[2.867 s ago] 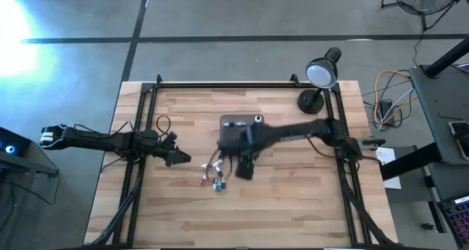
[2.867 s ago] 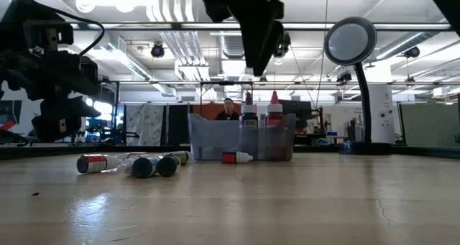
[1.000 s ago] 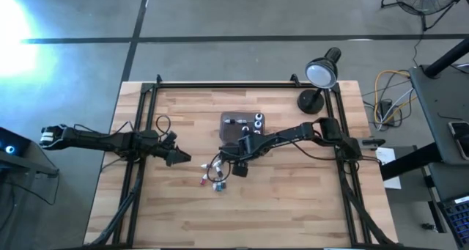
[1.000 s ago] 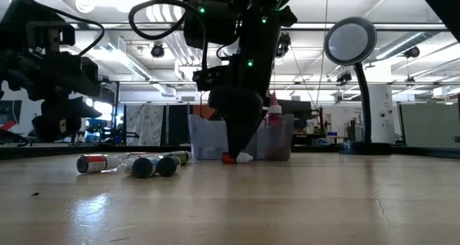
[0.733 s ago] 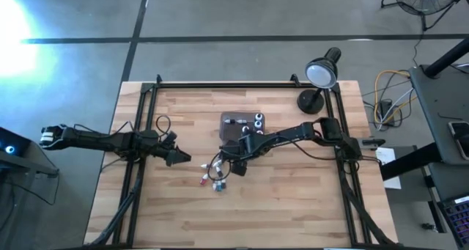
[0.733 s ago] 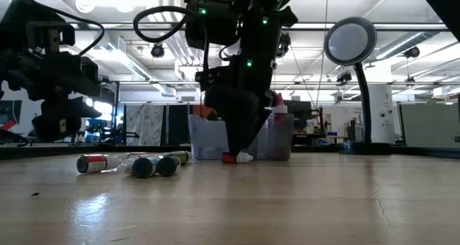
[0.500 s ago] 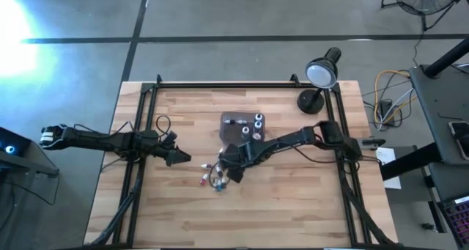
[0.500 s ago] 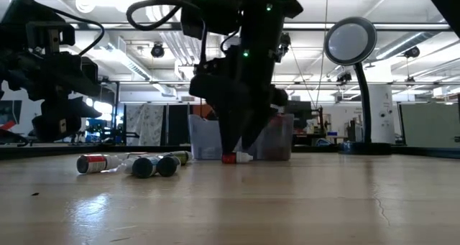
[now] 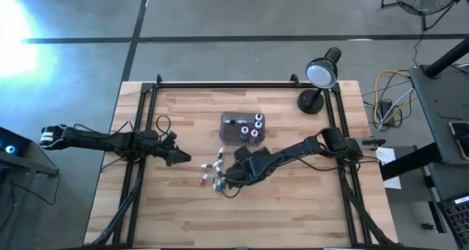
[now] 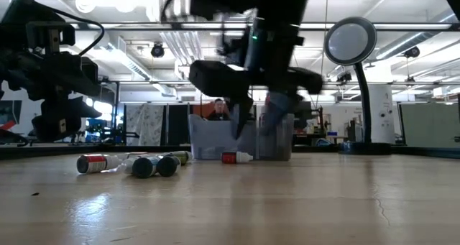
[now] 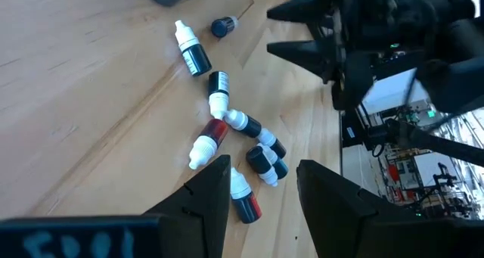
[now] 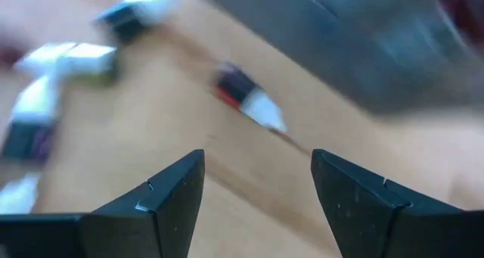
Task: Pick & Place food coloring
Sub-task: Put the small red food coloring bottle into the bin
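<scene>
Several small food coloring bottles (image 11: pixel 227 137) lie on their sides on the wooden table, left of centre (image 9: pixel 211 173). Others stand upright in the clear grey tray (image 9: pixel 242 127) beyond them. A red bottle with a white cap (image 12: pixel 246 99) lies alone just in front of the tray (image 10: pixel 236 157). My right gripper (image 12: pixel 257 190) hangs open over the table beside the loose bottles (image 9: pixel 229 175), pointing steeply down and touching nothing. My left gripper (image 11: pixel 261 205) stands open near the table's left edge (image 9: pixel 179 158), clear of the bottles.
A round desk lamp (image 9: pixel 320 74) stands at the far right corner. Black frame rails (image 9: pixel 139 133) run along the table's left, right and far edges. Bare wood lies toward the near edge (image 9: pixel 242 221). A person shows in the room behind the tray (image 10: pixel 219 108).
My right gripper has come down almost straight toward the table, beside the loose bottles, rolling about its own pointing line as it went. The bottles and my left arm have kept still.
</scene>
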